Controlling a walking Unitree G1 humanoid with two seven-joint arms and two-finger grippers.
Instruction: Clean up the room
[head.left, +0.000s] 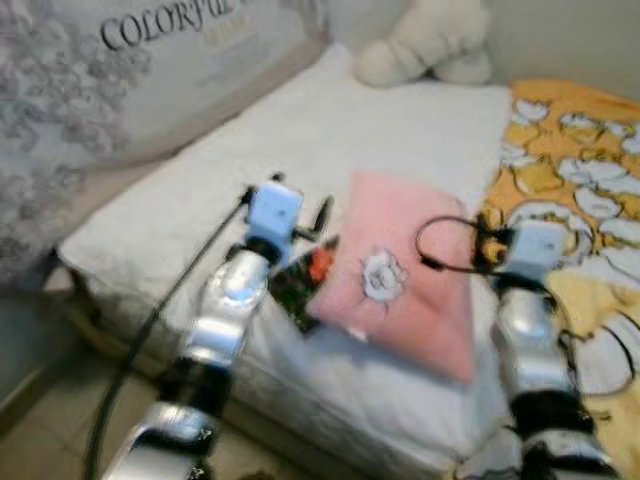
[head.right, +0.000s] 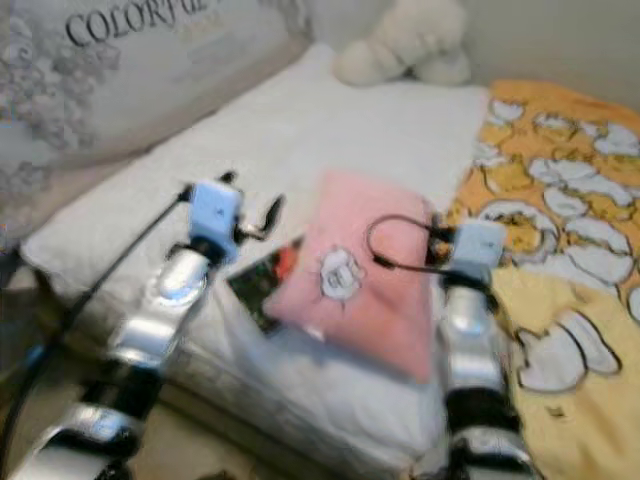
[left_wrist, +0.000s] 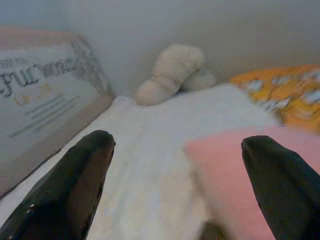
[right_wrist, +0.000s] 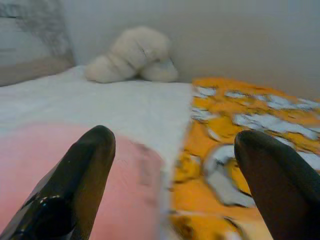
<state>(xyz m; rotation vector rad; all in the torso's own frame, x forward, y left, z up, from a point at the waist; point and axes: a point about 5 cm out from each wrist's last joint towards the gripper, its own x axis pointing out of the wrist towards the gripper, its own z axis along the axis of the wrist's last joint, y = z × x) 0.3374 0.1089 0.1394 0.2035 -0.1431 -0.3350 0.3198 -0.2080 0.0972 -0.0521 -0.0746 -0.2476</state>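
— Is any lettering legible?
— The grey headboard panel (head.left: 150, 70) beside the white mattress (head.left: 330, 140) carries "COLORFUL" in dark capitals; the smaller lines under it are too blurred.

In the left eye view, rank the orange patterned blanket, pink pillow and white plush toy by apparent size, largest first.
1. Orange patterned blanket, though partly cut off by the frame
2. Pink pillow
3. White plush toy, farthest away, so its true size is unsure

The white bed (head.left: 300, 130) carries a pink pillow (head.left: 400, 275), cream plush toy (head.left: 425, 40) and yellow blanket (head.left: 575, 170).
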